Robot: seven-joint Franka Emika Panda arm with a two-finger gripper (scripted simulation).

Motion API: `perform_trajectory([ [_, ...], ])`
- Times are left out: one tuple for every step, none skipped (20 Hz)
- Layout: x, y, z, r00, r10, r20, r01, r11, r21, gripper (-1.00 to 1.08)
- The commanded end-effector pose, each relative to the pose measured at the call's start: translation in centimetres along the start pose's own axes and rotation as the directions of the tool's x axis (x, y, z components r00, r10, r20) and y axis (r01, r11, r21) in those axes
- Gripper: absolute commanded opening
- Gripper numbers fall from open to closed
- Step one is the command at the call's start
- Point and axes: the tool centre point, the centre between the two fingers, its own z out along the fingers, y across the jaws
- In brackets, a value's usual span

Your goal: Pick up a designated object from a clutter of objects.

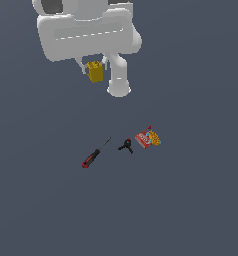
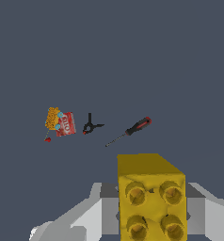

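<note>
Yellow brick (image 2: 150,197): roughly cubic, four round studs on one face, glossy
Gripper (image 1: 95,66): fingers clamped on the brick, raised high above the clutter
Writing: box (image 2: 60,123) lettering too blurred to read

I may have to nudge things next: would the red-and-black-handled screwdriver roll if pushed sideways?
Probably. The red-and-black-handled screwdriver lies flat with a rounded-looking handle and thin shaft, so a sideways push could roll it. It looks rigid, so it should move as one piece, perhaps pivoting about the thicker handle end.
</note>
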Motion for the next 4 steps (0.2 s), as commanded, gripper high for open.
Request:
perform_trajectory([
  [0.02, 0.07, -0.54, 1.0, 0.0, 0.001, 0.0, 1.0, 0.0, -1.0],
  [0.03, 0.09, -0.64, 1.0, 0.0, 0.001, 0.0, 1.0, 0.0, -1.0],
  [0.04, 0.1, -0.69, 1.0, 0.0, 0.001, 0.0, 1.0, 0.0, -1.0],
  [0.05, 0.1, -0.71, 1.0, 0.0, 0.001, 0.0, 1.0, 0.0, -1.0],
])
